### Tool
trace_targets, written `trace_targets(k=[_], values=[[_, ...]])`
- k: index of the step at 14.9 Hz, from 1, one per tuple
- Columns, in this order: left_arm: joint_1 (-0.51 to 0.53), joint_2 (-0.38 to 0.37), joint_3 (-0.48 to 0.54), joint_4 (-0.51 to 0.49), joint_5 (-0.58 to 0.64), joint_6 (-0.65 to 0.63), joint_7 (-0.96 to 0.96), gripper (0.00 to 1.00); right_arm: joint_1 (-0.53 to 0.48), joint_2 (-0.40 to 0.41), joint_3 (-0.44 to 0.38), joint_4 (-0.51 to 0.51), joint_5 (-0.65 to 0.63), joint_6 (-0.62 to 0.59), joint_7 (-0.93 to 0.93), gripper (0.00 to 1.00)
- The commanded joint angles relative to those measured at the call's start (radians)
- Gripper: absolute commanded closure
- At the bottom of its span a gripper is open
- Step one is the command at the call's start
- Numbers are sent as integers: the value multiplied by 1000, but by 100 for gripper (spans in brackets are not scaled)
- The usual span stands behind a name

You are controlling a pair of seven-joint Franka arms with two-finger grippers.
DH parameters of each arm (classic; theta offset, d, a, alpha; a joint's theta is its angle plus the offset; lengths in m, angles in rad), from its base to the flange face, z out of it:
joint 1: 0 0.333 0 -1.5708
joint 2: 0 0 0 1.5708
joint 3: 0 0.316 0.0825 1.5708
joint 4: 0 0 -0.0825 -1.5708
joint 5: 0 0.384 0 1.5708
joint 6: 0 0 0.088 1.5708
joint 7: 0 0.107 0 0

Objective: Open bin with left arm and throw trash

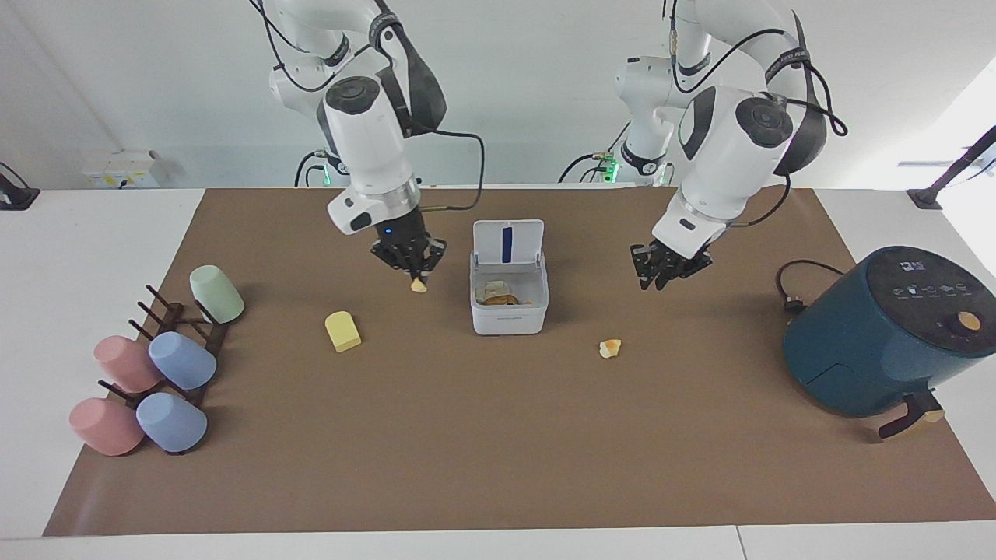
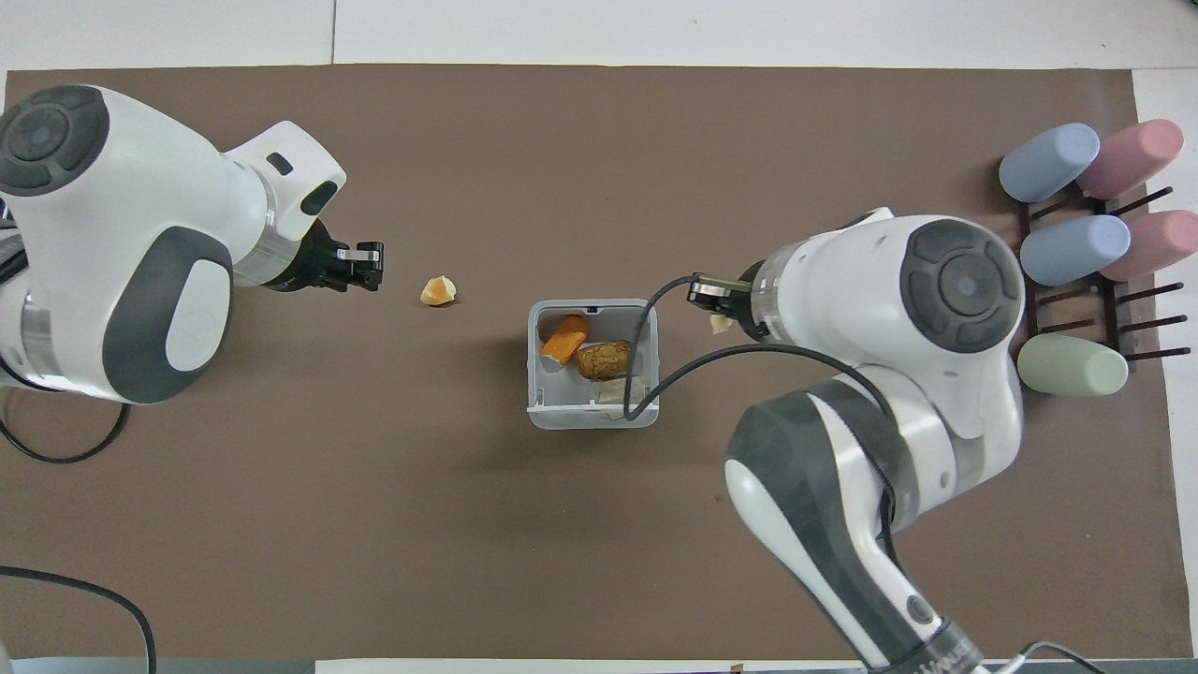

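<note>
The bin [image 1: 510,299] stands mid-mat toward the robots' edge, its lid [image 1: 507,243] tipped upright so scraps can drop in; several already lie inside. The right gripper [image 1: 410,266], pointing down just beside the bin, is pinched on a small yellow lump [image 1: 419,286]. The left gripper [image 1: 668,268] hangs over bare mat toward the air fryer [image 1: 887,330]; its fingers are slightly parted. The yellow block [image 1: 342,330] and a white-and-orange lump [image 1: 610,348] lie on the mat

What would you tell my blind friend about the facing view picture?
A small white bin sits open mid-table, and the right gripper hangs beside it pinching a yellow scrap. The left gripper hangs empty near an orange-white scrap.
</note>
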Motion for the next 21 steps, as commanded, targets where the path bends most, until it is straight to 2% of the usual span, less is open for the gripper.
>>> trace_targets(k=[1,5,8,9,10,16,21], values=[[-1,65,-5,-67,-13,151,9,13,53,23,-5,8,69,95,62,100],[-8,205,-5,-67,-10,288,2,10,120,31,-2,2,166,127,58,100],[-17,236,-5,-69,-10,316,0,8,150,51,-2,-7,167,129,56,100],[-19,247,-5,-67,-10,322,0,8,150,49,-2,-9,166,127,52,43],[-30,250,-7,-69,-10,330,-3,8,151,49,-2,-7,166,127,50,0],[-47,250,-5,-70,-10,336,-20,10,112,45,-6,-21,149,113,-5,0],[-59,253,-5,-106,-10,387,-24,31,105,45,-6,-23,147,116,-5,0]])
